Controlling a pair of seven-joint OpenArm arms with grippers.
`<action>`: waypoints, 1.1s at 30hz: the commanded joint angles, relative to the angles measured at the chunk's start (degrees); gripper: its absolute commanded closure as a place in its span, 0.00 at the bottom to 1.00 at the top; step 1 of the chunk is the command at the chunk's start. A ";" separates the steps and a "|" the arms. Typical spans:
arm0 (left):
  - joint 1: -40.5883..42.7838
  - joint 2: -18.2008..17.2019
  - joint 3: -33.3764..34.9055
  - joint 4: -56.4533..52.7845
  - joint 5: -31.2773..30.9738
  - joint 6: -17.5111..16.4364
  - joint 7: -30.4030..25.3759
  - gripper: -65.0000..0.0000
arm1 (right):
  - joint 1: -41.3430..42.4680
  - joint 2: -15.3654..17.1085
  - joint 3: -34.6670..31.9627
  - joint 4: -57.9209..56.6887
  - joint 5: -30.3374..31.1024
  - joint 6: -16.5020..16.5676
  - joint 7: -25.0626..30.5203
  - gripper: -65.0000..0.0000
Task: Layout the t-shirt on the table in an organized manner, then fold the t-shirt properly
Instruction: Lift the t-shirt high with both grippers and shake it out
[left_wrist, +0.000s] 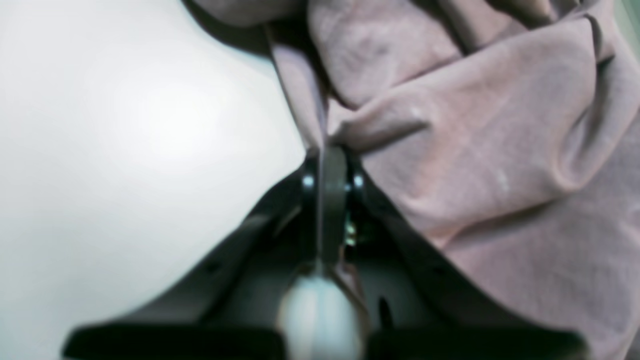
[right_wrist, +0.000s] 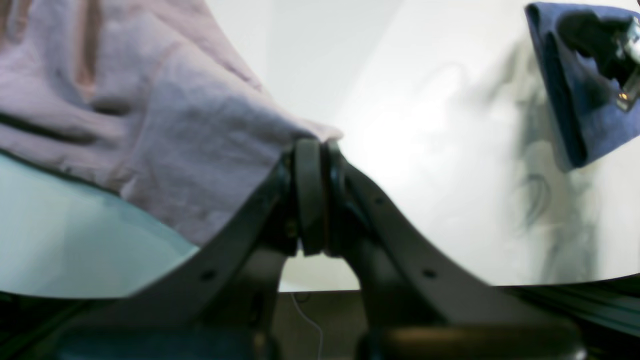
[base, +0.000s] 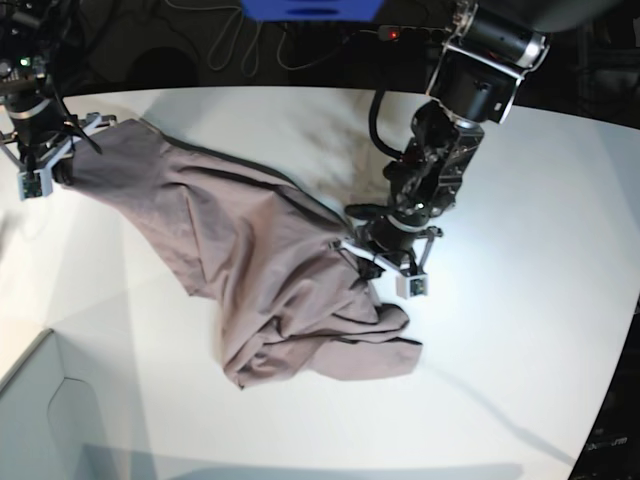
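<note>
While our right gripper pinched the wrinkled mauve-pink cloth t-shirt near the white table's far corner, our left gripper, arm bent downward, clamped its right-hand edge.

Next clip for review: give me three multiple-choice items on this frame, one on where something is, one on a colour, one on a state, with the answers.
1. Where does the t-shirt lie?
A. On the white table
B. Hanging off a chair
C. Inside a basket

2. What colour is the t-shirt?
A. Bright green
B. Dusty pink
C. Black

3. How is the t-shirt arranged?
A. Folded into a neat square
B. Rolled into a tube
C. Crumpled and stretched between the two grippers

Answers:
1. A, the base view shows the cloth resting on the tabletop.
2. B, all three views show the same mauve-pink fabric.
3. C, the left gripper is shut on a bunched fold and the right gripper is shut on an edge, with wrinkled cloth spanning between them.
</note>
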 joint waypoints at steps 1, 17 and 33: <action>1.54 -0.09 0.20 1.94 -0.95 0.25 1.51 0.98 | 0.13 1.10 0.18 1.00 0.69 0.92 1.40 1.00; 22.91 -16.17 -8.06 45.98 -23.99 0.78 1.33 1.00 | 0.83 3.65 0.18 1.53 0.77 0.92 1.75 1.00; 44.18 -14.42 -26.52 58.20 -24.34 0.25 1.24 1.00 | -0.31 1.54 0.18 3.72 1.04 1.19 1.93 1.00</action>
